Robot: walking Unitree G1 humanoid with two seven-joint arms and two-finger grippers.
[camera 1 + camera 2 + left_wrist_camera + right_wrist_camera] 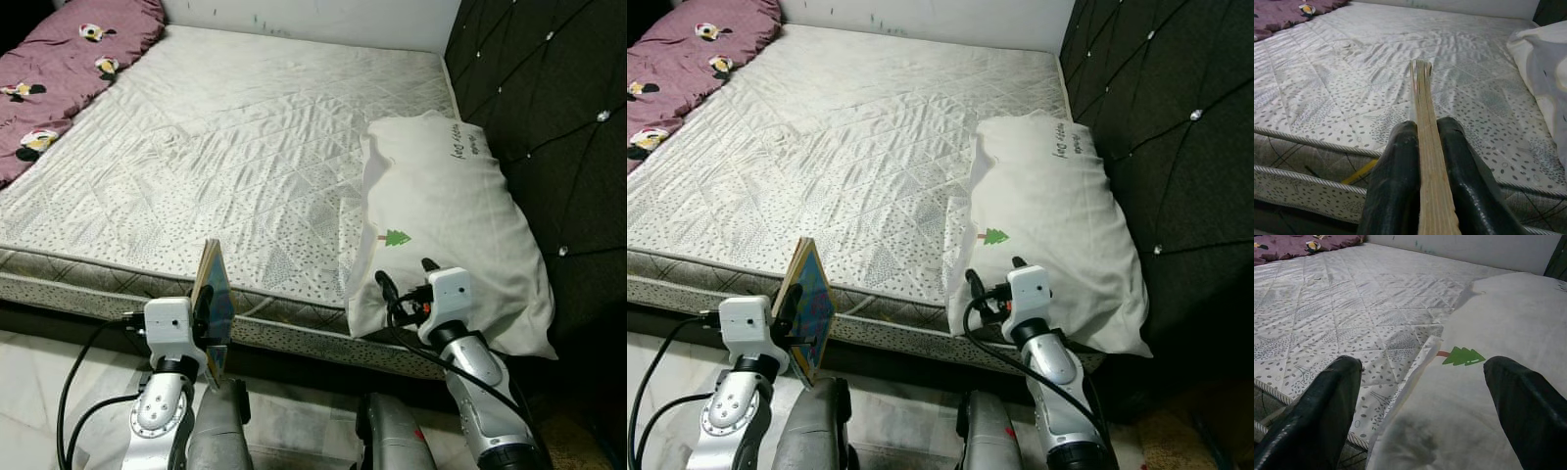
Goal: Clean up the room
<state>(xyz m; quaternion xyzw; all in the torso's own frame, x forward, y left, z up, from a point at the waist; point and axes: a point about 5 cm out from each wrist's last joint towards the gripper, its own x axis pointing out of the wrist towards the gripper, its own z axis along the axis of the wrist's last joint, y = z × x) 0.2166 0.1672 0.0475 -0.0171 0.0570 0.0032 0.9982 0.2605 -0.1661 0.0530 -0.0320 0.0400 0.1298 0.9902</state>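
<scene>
L hand (1422,161) clamped on upright book (214,299) by mattress (245,147) edge; R hand (1425,396) apart over pillow (446,225).

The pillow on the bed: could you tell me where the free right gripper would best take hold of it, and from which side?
Probably the near corner of the pillow, which overhangs the mattress edge just ahead of the open right gripper. Come straight in from the foot side; the loose hanging fabric there should pinch easily. The left gripper is busy holding a book.
</scene>
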